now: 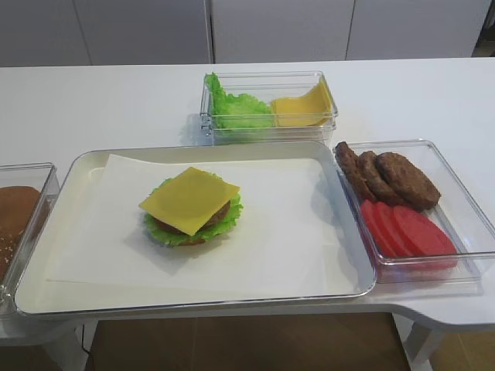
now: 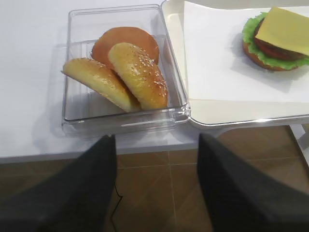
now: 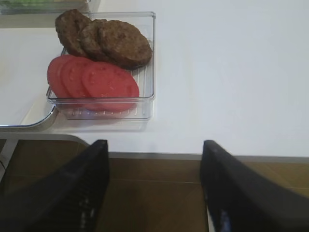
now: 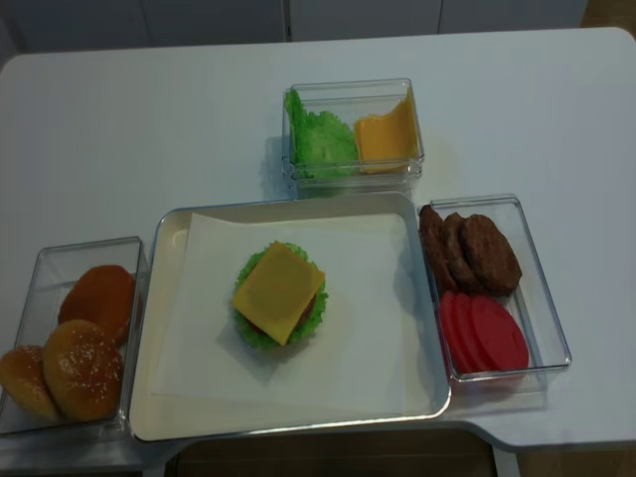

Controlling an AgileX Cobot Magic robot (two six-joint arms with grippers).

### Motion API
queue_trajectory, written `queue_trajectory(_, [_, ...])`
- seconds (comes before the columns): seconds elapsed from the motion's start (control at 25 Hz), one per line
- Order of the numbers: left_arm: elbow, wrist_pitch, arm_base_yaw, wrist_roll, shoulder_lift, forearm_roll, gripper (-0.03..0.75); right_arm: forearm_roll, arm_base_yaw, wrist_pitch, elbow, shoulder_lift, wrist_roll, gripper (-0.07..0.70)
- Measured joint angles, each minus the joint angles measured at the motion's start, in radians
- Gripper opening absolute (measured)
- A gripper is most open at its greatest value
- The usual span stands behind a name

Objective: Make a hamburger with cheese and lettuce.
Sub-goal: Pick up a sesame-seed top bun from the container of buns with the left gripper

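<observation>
While the hamburger (image 1: 191, 212) sits unfinished on the white paper (image 1: 294, 232) in the tray (image 1: 46, 270), it has no top bun. Its cheese (image 1: 190, 199) lies flat on top of the patty, and the lettuce (image 1: 174, 236) shows around the edge below. Both grippers are back over the counter (image 1: 93, 100) edge. The left gripper (image 2: 157, 186) is open and empty, near the box of buns (image 2: 128, 72). The right gripper (image 3: 154, 191) is also open and empty, near the box with 3 patties (image 3: 108, 41) and tomato slices (image 3: 94, 79).
</observation>
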Motion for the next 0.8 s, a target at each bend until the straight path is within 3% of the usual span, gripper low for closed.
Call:
queue_trajectory(0.64, [0.0,0.0,0.0,0.0,0.0,0.0,0.404,0.0,0.0,0.0,0.0,0.0,0.0,0.45])
queue_trajectory(0.8, [0.0,0.0,0.0,0.0,0.0,0.0,0.489,0.0,0.0,0.0,0.0,0.0,0.0,0.45])
